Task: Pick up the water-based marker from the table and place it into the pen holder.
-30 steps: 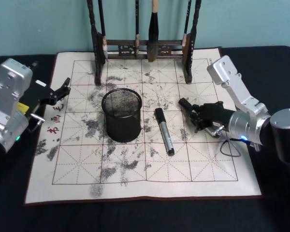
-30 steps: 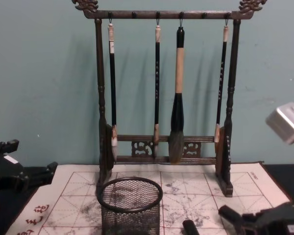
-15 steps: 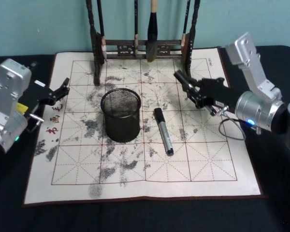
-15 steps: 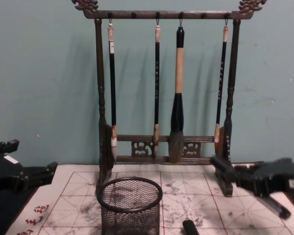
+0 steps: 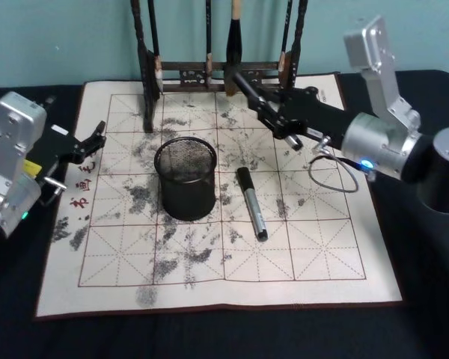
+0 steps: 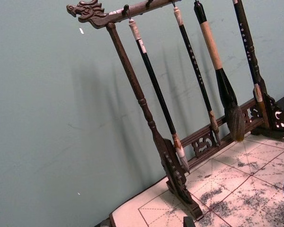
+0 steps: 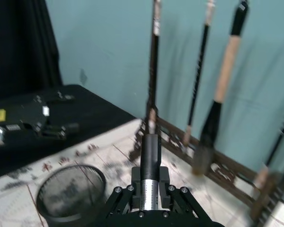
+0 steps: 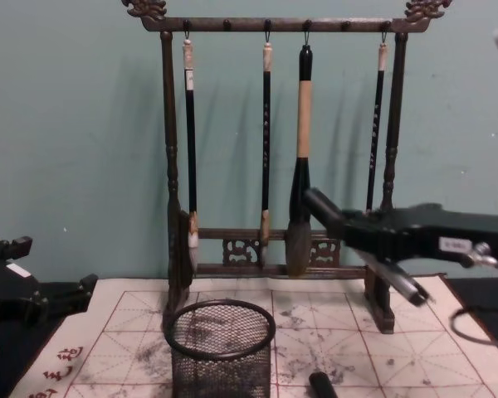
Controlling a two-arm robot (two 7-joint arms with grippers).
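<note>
Table (image 5: pixel 434 299): black cloth, showing on the left, right and near sides of the mat. Mat (image 5: pixel 284 262): pale gridded paper, ink-smudged, its near edge set back from the table's front. Rack (image 8: pixel 170 166): dark wood, on the mat's far edge, four brushes (image 8: pixel 302 166) hanging. Right gripper (image 5: pixel 273 111): raised over the mat's far part, in front of the rack and beyond the holder to its right, clenched on the marker. Left gripper (image 5: pixel 97 136): parked at the mat's left edge, well apart from the holder. Holder (image 5: pixel 185 187): round black wire mesh, solid rim, upright left of mat centre, mouth open with free air above. Marker (image 7: pixel 150 151): black cap, silver barrel, gripped at the barrel, cap jutting past the fingers; in the chest view tilted, cap end higher, close before the rack's lower rail. Second marker (image 5: pixel 252 203): same make, flat on the mat just right of the holder, not touching it.
</note>
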